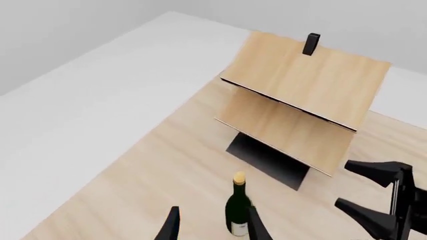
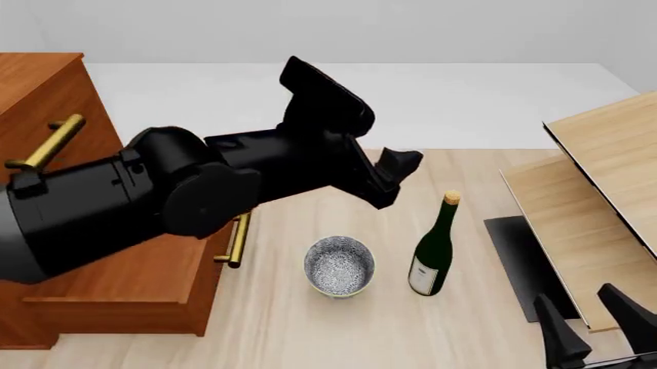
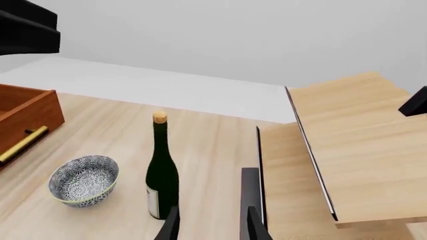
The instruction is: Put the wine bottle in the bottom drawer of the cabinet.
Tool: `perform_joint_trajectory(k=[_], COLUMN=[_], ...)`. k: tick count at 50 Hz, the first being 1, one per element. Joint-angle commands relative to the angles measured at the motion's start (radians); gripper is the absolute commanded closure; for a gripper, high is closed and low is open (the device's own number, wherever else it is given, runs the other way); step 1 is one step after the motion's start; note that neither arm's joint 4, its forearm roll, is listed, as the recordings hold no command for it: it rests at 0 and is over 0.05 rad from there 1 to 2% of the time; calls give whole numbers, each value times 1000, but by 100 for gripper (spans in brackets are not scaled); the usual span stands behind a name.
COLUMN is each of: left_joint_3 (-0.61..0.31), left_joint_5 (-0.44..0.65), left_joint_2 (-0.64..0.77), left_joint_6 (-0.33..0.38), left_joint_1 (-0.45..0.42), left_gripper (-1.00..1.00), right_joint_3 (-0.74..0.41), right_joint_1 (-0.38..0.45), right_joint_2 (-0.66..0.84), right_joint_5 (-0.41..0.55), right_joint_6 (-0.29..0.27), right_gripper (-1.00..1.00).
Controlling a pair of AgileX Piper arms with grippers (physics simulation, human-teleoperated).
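Front view shows the wine bottle (image 2: 432,254) standing upright on the table (image 2: 308,330), untouched, with its cork on top. I take the bottle as the landmark. Just beside it, toward the cabinet, sits the speckled bowl (image 2: 340,266), apart from the bottle. Beyond the bowl is the bottom drawer (image 2: 123,284), already pulled out from the cabinet (image 2: 41,100), its brass handle (image 2: 238,240) facing the bowl. On the bottle's other side, the pale slanted panels (image 2: 595,192) stand well apart from it.

The left gripper (image 2: 395,178) hangs above and just behind the bottle; in its wrist view the fingers (image 1: 171,227) are spread, with the bottle between and beyond them, so it is open and empty. The right gripper (image 2: 593,327) waits low near the panels, also open with nothing in it.

The step in hand seems to be the approach for grasping. The next move probably calls for lowering the left gripper until the fingers stand on both sides of the bottle's body, then closing, without knocking the bottle over or pushing the bowl.
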Motion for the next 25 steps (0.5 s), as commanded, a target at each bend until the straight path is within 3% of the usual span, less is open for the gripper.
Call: perform_joint_trajectory(k=[1,25], left_joint_3=[-70,-89], left_joint_5=[18,-1], left_joint_2=[66,123], left_joint_6=[4,-5], left_joint_1=[-43,-66], left_gripper=[-100,-100], right_joint_3=[0,0], right_joint_1=[3,11], right_joint_2=[14,17], right_joint_5=[-7,3], right_joint_6=[0,3], right_gripper=[-100,-100])
